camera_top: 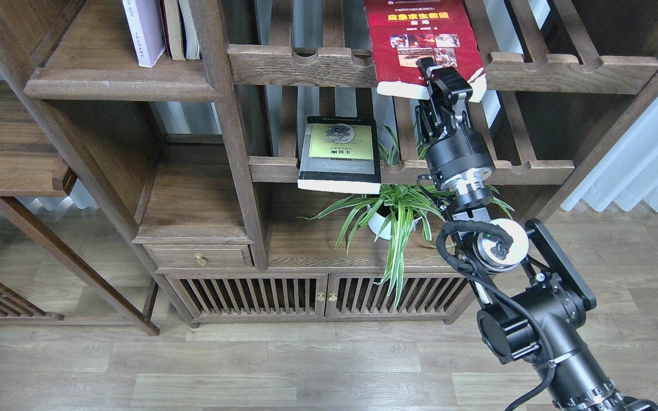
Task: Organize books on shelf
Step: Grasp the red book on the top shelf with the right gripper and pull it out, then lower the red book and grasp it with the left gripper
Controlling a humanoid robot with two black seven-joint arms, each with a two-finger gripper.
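The red book (414,34) with a yellow title and photos lies on the upper slatted rack, its near edge tipped down over the front rail. My right gripper (446,80) is shut on that near edge, one finger on the cover. The black book (340,151) with a yellow-green panel lies flat on the middle slatted rack, overhanging its rail. The white book (143,31) with a lavender edge stands upright on the solid dark-brown shelf (117,83) at the upper left. My left gripper is out of view.
Two thin cream-spined books (183,28) stand beside the white book. A thick wooden post (220,114) separates the shelf from the racks. A potted spider plant (394,214) sits under my right arm. A low cabinet with slatted doors (317,294) stands below.
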